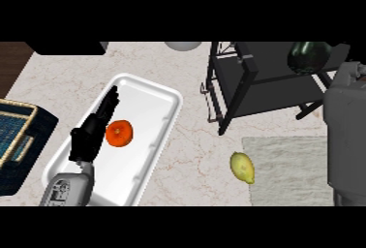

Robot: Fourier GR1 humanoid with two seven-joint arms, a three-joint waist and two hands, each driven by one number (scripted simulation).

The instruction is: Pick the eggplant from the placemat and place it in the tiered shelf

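Head view — eggplant [309, 56] on shelf [268, 92], by right forearm [346, 131].

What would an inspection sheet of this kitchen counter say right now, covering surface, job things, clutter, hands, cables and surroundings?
Surface: pale marble counter, no spills seen.
Job's things: dark glossy eggplant up at the black tiered shelf, off the grey placemat.
Clutter: yellow oval fruit at the placemat's left edge; round orange fruit in the white tray.
Hands: left hand open over the tray; right forearm at the right edge, its hand unclear.
Cables: nothing seen.
Surroundings: blue woven basket at left.
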